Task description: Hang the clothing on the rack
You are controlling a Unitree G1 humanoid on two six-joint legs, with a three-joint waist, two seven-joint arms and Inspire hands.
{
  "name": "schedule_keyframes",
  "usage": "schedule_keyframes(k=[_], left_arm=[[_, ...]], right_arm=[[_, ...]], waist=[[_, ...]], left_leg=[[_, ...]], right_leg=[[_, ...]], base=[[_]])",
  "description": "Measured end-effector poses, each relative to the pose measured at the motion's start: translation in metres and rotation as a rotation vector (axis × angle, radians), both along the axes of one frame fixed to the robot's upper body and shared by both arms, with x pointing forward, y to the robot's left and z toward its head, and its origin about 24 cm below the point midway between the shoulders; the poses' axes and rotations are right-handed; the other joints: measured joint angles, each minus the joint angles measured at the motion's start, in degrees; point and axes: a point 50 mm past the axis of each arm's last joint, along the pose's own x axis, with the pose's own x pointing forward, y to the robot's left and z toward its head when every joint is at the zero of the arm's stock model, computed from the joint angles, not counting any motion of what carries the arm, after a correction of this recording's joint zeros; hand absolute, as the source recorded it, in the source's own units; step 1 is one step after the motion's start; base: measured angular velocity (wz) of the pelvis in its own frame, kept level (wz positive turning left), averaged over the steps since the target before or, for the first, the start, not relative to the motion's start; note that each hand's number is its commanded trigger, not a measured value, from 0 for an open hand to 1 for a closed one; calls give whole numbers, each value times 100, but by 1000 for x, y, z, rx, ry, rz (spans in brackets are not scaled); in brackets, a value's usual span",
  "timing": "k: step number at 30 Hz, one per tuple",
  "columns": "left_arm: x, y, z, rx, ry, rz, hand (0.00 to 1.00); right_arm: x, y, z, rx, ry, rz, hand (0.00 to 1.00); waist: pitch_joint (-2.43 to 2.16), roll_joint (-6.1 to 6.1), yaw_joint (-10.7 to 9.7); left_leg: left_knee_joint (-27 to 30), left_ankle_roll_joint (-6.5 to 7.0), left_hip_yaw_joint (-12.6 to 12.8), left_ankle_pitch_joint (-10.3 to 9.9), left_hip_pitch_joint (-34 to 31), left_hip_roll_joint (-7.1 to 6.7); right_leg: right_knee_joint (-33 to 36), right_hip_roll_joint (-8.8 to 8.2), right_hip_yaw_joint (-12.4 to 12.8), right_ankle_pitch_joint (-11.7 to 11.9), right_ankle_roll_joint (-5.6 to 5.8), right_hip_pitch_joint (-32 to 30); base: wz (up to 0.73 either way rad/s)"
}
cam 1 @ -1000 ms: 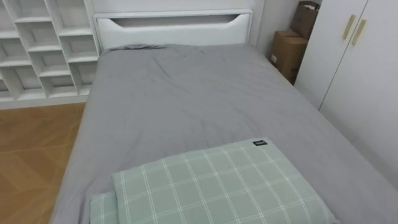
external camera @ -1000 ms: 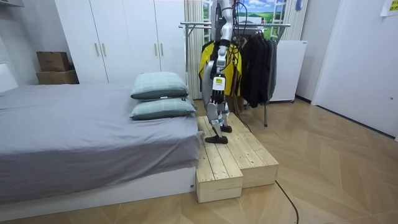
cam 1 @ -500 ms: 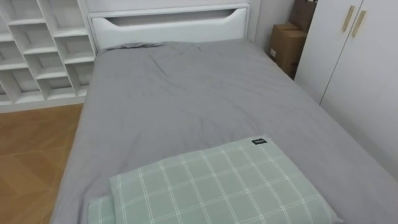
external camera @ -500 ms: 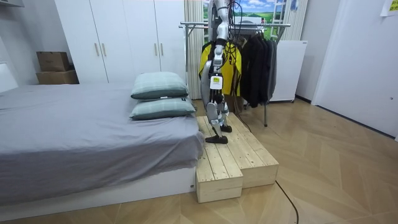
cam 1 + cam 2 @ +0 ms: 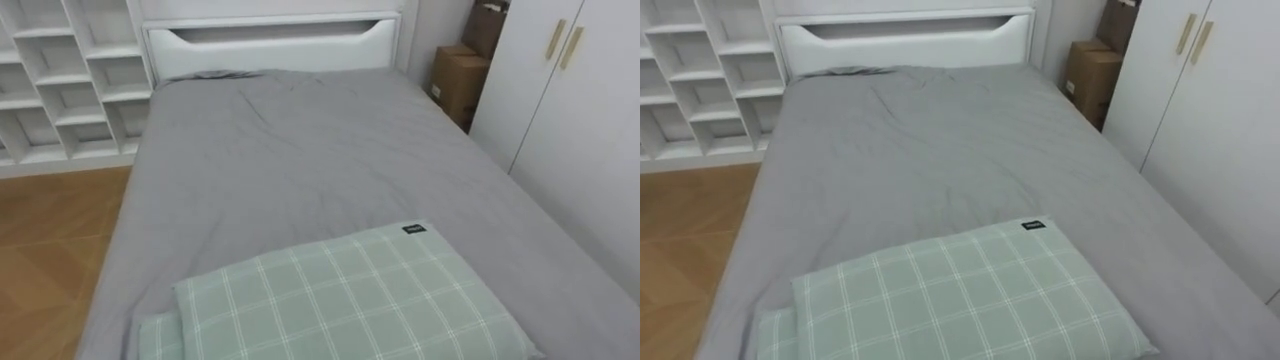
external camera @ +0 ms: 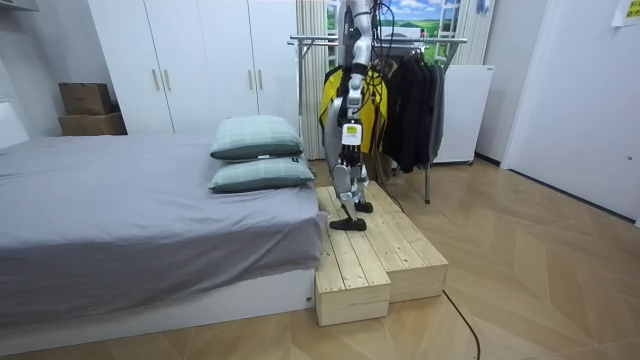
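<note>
Clothes (image 6: 412, 100) hang on the rack (image 6: 440, 41) behind me. I stand on the wooden platform (image 6: 375, 250), facing the bed (image 5: 300, 170). My left robot hand (image 6: 348, 140) holds nothing.

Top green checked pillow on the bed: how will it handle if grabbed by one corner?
The top pillow looks puffy and soft, so it would probably sag and fold rather than stay flat. Likely light for its bulk. Stacked on a second pillow, it may slide off if pushed sideways.
</note>
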Motion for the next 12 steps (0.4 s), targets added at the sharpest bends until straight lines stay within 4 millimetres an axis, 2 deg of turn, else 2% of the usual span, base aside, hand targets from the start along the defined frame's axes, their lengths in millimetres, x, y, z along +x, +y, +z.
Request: schedule_keyframes(k=[4,5,7,8,9,10,11,12], left_arm=[[-2,-1,0,-2,8,-9,0],[-2,-1,0,-5,7,-5,0],[-4,-2,0,-11,11,13,0],[-4,-3,-1,-13,11,14,0],[-3,-2,-1,-12,10,13,0],[-3,-2,-1,-12,9,13,0],[-2,-2,-1,-12,8,10,0],[-1,-2,-1,-13,8,5,0]], right_arm=[[-1,1,0,6,-2,-16,0],[-1,1,0,6,-2,-17,0],[-2,1,0,7,0,-15,0],[-2,1,0,6,1,-13,0],[-2,1,0,6,3,-14,0],[-2,1,0,6,5,-15,0],[-3,0,0,5,9,-19,0],[-4,0,0,5,10,-21,0]], waist=[[-11,24,0],[-29,54,-2],[-2,11,-2],[-14,41,-8],[2,24,-12],[-12,52,-13],[0,33,-12],[-14,65,-11]], left_leg=[[22,-2,48,1,6,37],[22,-2,64,1,14,47],[20,-3,75,1,17,54],[29,-4,82,1,17,57],[32,-4,85,1,18,59],[33,-4,85,1,18,59],[33,-4,86,0,18,59],[34,-4,86,0,18,60]], right_leg=[[-2,33,78,18,-8,0],[-2,41,111,22,-13,-2],[-1,45,125,25,-17,-5],[-1,47,132,29,-20,-6],[0,48,134,31,-21,-4],[0,49,135,32,-22,-4],[0,48,136,37,-20,-5],[0,49,140,43,-21,-5]], base=[[-6],[-10],[-5],[0],[0],[0],[0],[0]])
